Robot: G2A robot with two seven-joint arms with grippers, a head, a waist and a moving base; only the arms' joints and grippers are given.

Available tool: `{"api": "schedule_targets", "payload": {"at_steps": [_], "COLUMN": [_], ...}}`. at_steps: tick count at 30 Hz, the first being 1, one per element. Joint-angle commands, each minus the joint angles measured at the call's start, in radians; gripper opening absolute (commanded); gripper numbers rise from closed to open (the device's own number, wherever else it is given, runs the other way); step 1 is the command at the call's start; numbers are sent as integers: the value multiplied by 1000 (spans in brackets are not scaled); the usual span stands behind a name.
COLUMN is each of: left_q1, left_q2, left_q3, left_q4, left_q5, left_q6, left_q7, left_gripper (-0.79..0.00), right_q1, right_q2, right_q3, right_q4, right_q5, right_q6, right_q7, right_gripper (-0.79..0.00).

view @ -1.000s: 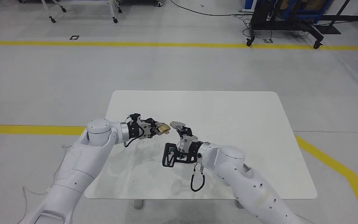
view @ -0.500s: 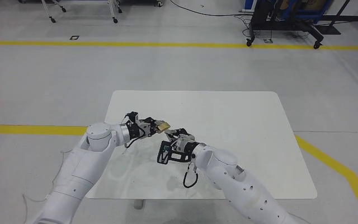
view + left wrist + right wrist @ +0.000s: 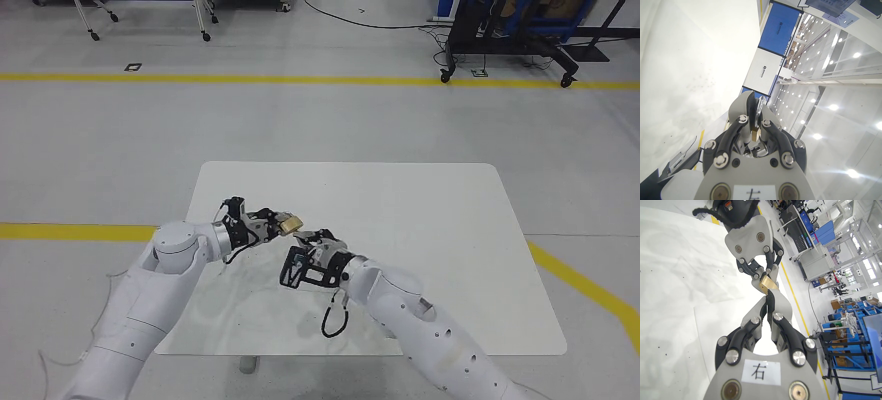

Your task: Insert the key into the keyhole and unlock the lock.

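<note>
Padlock (image 3: 290, 223) held in the air, with the key hand now brought up against it.

Nearest the robot, the right gripper (image 3: 769, 298) has its black pads pressed together; I cannot make out the key between them, though I judge it is pinched there. A second ago this gripper hung apart from the lock; it has since slid across, and its tip now touches the brass body's lower end, where I take the keyhole to be. Just beyond, the left gripper (image 3: 756, 111) is clamped on the padlock (image 3: 755, 134), shackle between its fingers, above the left part of the white table (image 3: 420, 200). With the gap closed, insertion looks begun or imminent; turning is not yet done.
</note>
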Motion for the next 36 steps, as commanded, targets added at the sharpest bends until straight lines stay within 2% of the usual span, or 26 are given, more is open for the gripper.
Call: {"api": "schedule_targets", "payload": {"at_steps": [1, 7, 14, 21, 22, 24, 25, 30, 32, 36], "left_q1": [12, 60, 137, 167, 166, 159, 154, 123, 111, 86], "left_q2": [1, 6, 10, 10, 9, 9, 9, 8, 8, 3], "left_q3": [-7, -21, -31, -45, -46, -48, -45, -13, 17, 88], "left_q4": [-14, -76, -163, -187, -186, -180, -176, -168, -169, -170], "left_q5": [10, 60, 169, 176, 170, 162, 166, 238, 303, 466], "left_q6": [-28, -127, -260, -276, -265, -235, -217, -152, -125, -95], "left_q7": [10, 45, 142, 160, 154, 141, 133, 104, 76, 101], "left_gripper": [-785, -785, -785, -785, -785, -785, -785, -785, -785, -785], "right_q1": [-9, -34, -35, -22, -19, -17, -20, -96, -153, -279], "right_q2": [1, 6, 14, 20, 21, 25, 28, 49, 58, 75], "right_q3": [21, 89, 148, 175, 178, 187, 194, 265, 315, 411], "right_q4": [6, 32, 83, 113, 112, 104, 91, -1, -54, -176], "right_q5": [49, 201, 354, 410, 409, 392, 377, 295, 280, 266], "right_q6": [5, -26, -123, -193, -204, -213, -214, -190, -149, -113], "right_q7": [-28, -121, -232, -268, -268, -257, -257, -265, -248, -243], "right_gripper": [-785, -785, -785, -785, -573, -71, 0, 0, 0, 0]}}
